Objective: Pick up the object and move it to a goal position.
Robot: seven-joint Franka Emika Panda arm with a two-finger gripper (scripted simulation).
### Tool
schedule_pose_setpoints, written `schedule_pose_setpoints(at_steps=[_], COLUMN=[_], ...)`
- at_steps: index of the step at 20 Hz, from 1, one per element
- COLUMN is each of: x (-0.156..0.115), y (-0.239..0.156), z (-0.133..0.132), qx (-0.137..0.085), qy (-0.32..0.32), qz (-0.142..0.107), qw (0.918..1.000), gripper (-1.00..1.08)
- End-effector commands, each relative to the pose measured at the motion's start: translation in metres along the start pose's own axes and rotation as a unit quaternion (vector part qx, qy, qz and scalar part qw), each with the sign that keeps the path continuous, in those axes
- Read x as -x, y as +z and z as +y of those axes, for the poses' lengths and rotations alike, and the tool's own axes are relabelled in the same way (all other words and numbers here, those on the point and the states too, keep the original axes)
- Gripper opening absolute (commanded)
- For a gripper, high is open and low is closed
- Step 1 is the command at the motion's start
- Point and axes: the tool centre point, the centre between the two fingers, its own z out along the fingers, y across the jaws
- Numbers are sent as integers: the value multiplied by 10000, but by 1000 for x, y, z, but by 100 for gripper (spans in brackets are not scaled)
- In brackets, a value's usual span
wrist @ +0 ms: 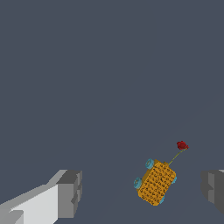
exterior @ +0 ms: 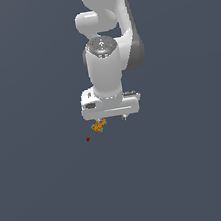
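Claw spread wide, holding nothing. Orange block with teal wheels lies on tabletop between fingers — off-centre, nearer one fingertip, long axis skewed to finger line. Dark-red knob on end of block's pull string, toward exterior view's left.

Both renders are evenly, rather dimly lit over a flat slate-blue ground with no horizon and no texture. In the exterior view the white arm is brightest along the exterior view's left and grades to grey toward the exterior view's right, so light seems to arrive from that left side. No cast shadows show in either of the 2 views, and no glare. Edges are jagged and blocky; the orange object shows coarse speckled pixels up close. Nothing appears blurred, and straight edges stay straight near the borders
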Motion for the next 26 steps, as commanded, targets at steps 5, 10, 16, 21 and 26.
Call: schedule_pose_setpoints(at_steps=[5,10,16,21,26], x=[1,1,2,9,23], y=[-4,-14,-8,10,41], z=[4,9,11,21,38], qx=[3,16,6,-25,-59], qy=[12,-31,56,423,1062], qz=[36,108,95,62,4], qw=[10000,9999,9999,9991,9943], gripper=[100,100,100,100,100])
